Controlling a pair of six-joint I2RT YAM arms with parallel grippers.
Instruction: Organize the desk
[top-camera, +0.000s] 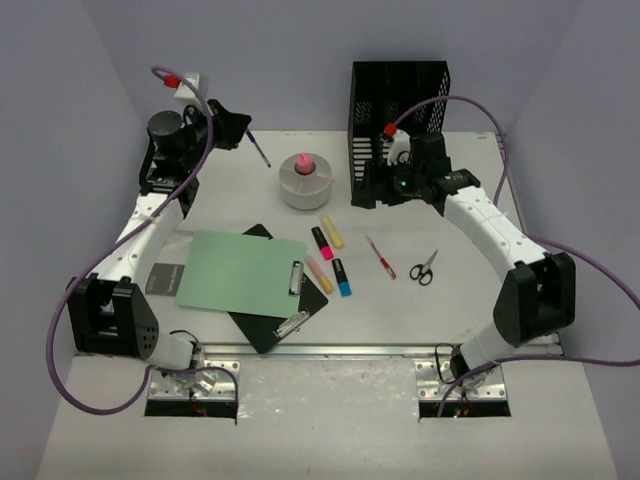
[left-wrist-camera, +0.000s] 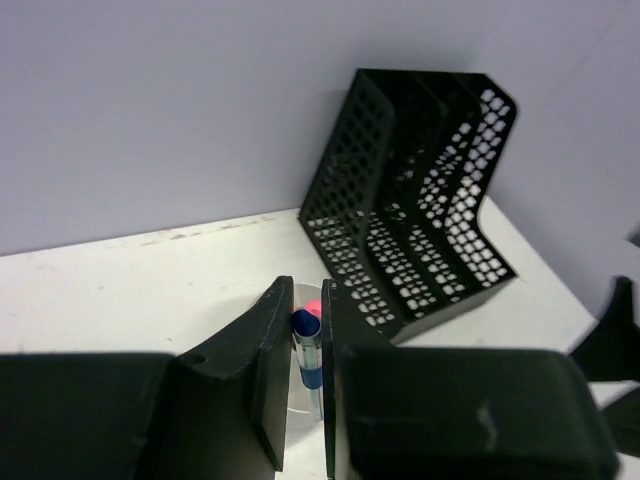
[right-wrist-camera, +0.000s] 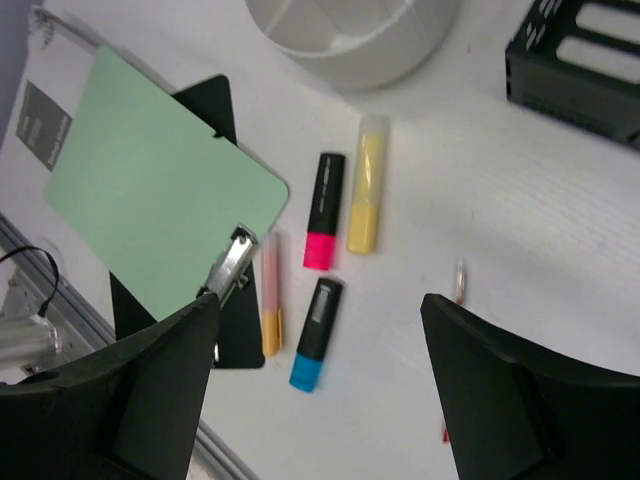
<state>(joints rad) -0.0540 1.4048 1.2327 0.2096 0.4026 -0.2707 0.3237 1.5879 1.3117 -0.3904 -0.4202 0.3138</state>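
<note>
While your left gripper is pinching a slim blue pen between nearly closed jaws at the far left of the desk, your right gripper is hanging wide apart and empty near the black file rack. The desk is lying flat under everything, rigid and surely too heavy to shift, so you are really handling its clutter. The pen is looking light, hard and slippery, so gripping it mid-barrel is looking safest.
</note>
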